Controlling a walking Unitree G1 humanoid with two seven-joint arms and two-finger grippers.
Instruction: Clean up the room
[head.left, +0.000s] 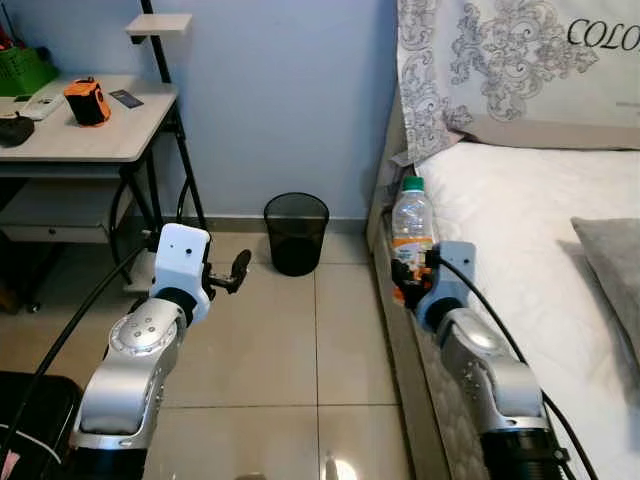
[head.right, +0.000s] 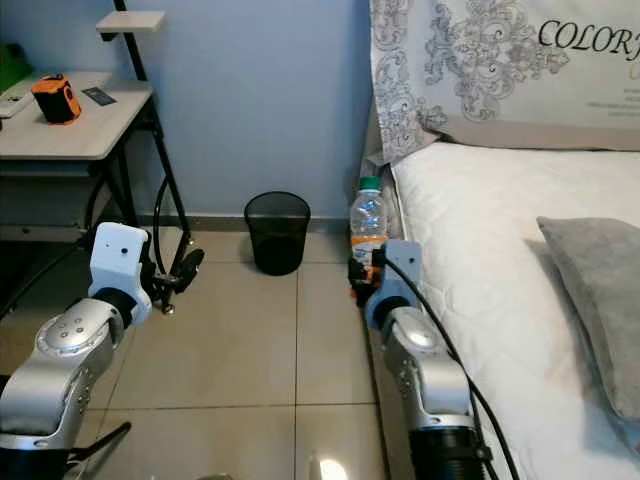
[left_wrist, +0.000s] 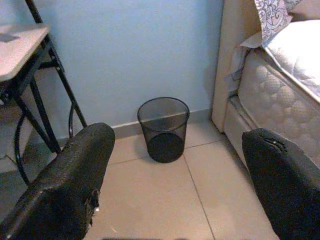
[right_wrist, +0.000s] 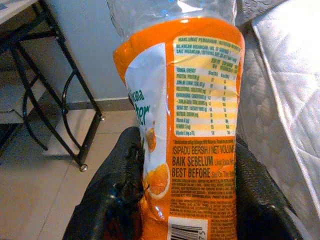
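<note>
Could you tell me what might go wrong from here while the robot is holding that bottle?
The right gripper clamps only the bottle's lower labelled part, so the tall, upright bottle could tip or slip while carried. The bin is small and stands a few tiles ahead by the wall; a drop from afar might miss. The right arm is close beside the bed and might brush it.

A home bedroom: a bed (head.left: 520, 200) with a white quilted mattress and a patterned pillow (head.left: 500, 60) stands against a pale blue wall. Left of the bed sit a black mesh wastebasket (head.left: 296, 232) on tiled floor (head.left: 270, 340) and a small table (head.left: 90, 130).
</note>
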